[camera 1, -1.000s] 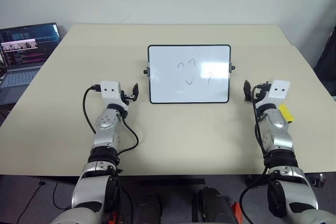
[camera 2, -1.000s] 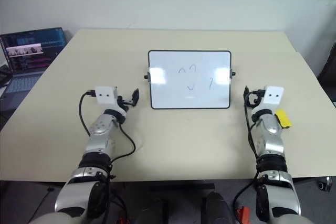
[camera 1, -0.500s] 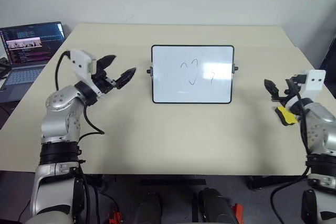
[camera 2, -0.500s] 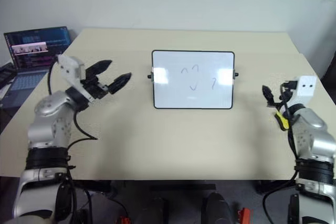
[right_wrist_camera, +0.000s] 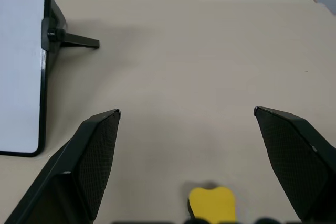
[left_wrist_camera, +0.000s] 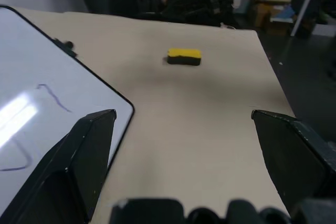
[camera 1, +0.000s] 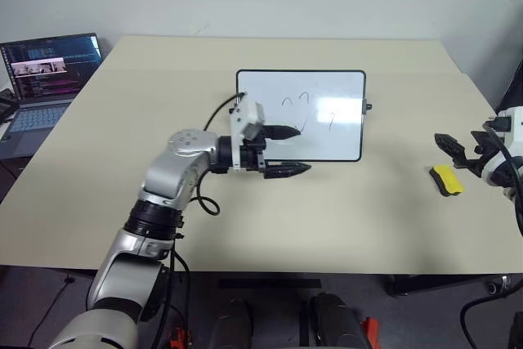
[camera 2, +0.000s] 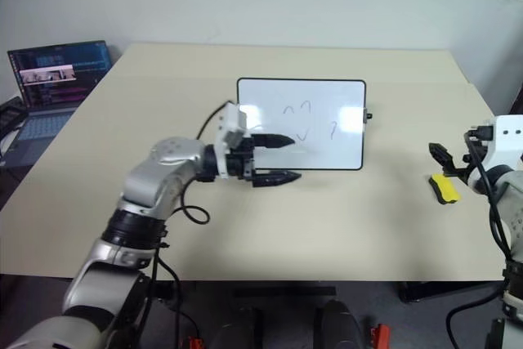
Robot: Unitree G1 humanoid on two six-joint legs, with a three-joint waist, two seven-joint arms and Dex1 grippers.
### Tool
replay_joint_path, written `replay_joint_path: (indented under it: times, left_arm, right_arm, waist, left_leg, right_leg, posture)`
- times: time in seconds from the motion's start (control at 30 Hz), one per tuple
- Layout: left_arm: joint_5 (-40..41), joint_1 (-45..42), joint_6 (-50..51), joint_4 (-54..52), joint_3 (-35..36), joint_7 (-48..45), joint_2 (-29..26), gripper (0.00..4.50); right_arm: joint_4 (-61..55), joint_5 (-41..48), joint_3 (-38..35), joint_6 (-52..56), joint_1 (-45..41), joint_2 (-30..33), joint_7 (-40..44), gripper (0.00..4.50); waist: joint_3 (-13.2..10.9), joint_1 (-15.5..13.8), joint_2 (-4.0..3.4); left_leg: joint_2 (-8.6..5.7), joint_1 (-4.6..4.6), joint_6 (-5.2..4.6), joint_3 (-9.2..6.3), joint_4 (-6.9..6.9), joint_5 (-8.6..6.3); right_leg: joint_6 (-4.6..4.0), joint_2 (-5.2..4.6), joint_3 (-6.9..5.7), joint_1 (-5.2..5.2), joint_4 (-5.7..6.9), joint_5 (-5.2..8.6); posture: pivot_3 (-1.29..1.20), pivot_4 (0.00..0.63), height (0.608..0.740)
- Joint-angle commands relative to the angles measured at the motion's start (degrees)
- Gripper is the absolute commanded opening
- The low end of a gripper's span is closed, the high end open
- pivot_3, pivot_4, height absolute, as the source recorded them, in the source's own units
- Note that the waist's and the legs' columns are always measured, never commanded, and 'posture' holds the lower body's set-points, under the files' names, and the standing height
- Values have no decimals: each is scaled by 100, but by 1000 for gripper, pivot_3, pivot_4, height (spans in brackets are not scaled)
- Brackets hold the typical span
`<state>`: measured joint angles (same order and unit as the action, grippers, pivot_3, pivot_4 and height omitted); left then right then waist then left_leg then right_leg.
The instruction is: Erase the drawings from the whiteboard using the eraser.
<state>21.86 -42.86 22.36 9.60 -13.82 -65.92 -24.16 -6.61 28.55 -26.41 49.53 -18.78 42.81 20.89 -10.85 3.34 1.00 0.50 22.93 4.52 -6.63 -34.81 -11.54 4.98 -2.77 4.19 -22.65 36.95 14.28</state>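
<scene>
The left gripper [camera 1: 288, 151], fingers spread and empty, hides the whiteboard's [camera 1: 327, 124] lower left corner. Drawings [camera 1: 296, 112] partly covered. Right gripper [camera 1: 459, 144], released, beside the eraser [camera 1: 446, 180] on the bench [camera 1: 343, 210].

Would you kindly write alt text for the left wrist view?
A yellow eraser lies alone on a beige table, seen between the left gripper's two open black fingers. A corner of the whiteboard, with thin marker drawings, sits beside the nearer finger.
</scene>
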Motion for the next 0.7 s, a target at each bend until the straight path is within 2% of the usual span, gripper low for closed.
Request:
replay_joint_path:
  times: [0.03, 0.2, 0.3, 0.53, 0.7]
  left_arm:
    - [-222, -172, -291, 177, -118, -39, 229, 4500]
    - [-319, -322, -390, 454, -167, -149, 551, 4500]
    - [-362, -372, -434, 534, -190, -226, 676, 4500]
    - [-489, -295, -523, 558, -218, -329, 727, 4500]
    - [-532, -237, -509, 507, -170, -337, 690, 4500]
  right_arm:
    - [-419, 195, -400, 369, 57, 214, -20, 4464]
    - [-3, 121, -386, 1313, -26, 523, -154, 4464]
    - [227, 173, -103, 1521, 67, 767, 235, 4464]
    - [978, -86, 623, 1444, -233, 1106, 719, 4464]
    - [1646, -508, 1092, 998, -516, 1099, 813, 4464]
  waist:
    - [0, -3, 0]
    - [-1, -17, 1]
    - [-1, -16, 1]
    - [-1, -1, 1]
    - [-1, -9, 1]
  left_leg:
    - [0, 0, 0, 0, 0, 0]
    - [0, 1, 0, 0, -2, 0]
    - [0, 1, 0, 1, -3, 0]
    - [0, 0, -1, 3, -4, 0]
    - [0, 0, -1, 3, -4, -1]
  right_leg:
    - [0, 0, 0, 0, 0, 0]
    - [0, 0, 0, 0, 0, 1]
    - [0, 0, 1, 0, -1, 1]
    - [1, 0, 2, 0, 0, 2]
    - [1, 0, 1, 0, -1, 2]
  posture:
    - [0, 150, 740]
    - [0, 150, 740]
    - [0, 150, 740]
    - [0, 150, 740]
    - [0, 150, 740]
